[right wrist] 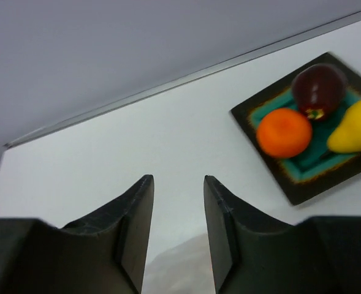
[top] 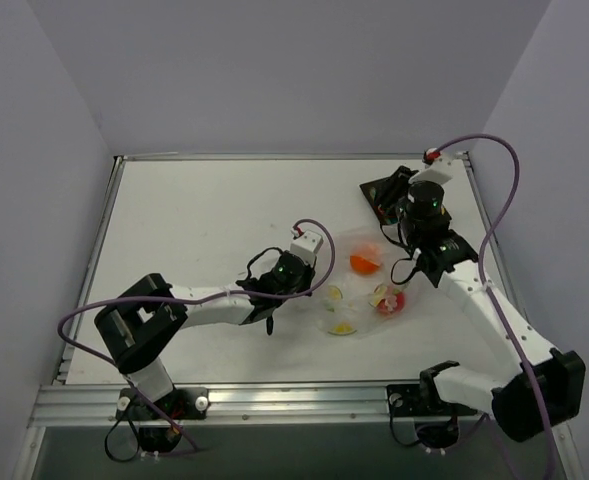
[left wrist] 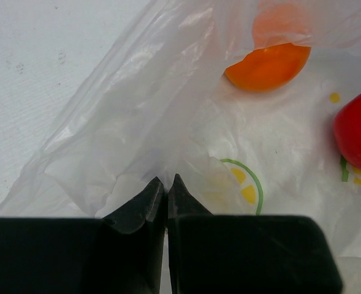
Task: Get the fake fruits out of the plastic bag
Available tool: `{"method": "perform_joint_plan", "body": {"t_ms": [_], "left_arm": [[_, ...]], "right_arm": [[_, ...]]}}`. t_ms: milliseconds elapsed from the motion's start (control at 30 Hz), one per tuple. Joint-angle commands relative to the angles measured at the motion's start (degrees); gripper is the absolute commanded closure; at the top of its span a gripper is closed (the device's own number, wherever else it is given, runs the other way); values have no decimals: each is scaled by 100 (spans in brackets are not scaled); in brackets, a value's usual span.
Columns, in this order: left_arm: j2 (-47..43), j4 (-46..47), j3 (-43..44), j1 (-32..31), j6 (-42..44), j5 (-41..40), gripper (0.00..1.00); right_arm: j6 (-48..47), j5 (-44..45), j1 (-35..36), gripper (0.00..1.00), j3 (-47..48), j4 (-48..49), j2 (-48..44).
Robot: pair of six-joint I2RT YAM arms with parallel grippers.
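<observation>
Our left gripper [left wrist: 167, 181] is pinched nearly shut on the edge of the plastic bag [left wrist: 137, 110], with an orange ball [left wrist: 267, 66] and a red fruit [left wrist: 359, 128] inside. Our right gripper [right wrist: 178, 180] hangs slightly open and empty near the tray [right wrist: 300, 191], which holds another orange [right wrist: 284, 133], a dark apple [right wrist: 319, 89] and a pear [right wrist: 355, 131].

Left arm [top: 209, 305] stretched low from the near left corner toward the right, left tool [left wrist: 166, 179] with tips pressed together on a fold of the plastic bag [left wrist: 137, 122], right arm [top: 499, 315] reaching to the far right, right tool [right wrist: 177, 180] with fingers parted, holding nothing.
</observation>
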Motion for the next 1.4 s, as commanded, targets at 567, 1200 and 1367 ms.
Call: {"method": "perform_joint_plan", "body": {"t_ms": [567, 1200, 1367], "left_arm": [[-388, 327, -50, -91, -109, 11, 98], [-116, 582, 11, -539, -171, 3, 98], [-63, 591, 46, -592, -180, 3, 98]], "right_arm": [[1085, 1500, 2368, 76, -2154, -914, -221], [1630, 1861, 962, 18, -1978, 466, 1240], [1780, 1844, 768, 19, -1794, 809, 1758]]}}
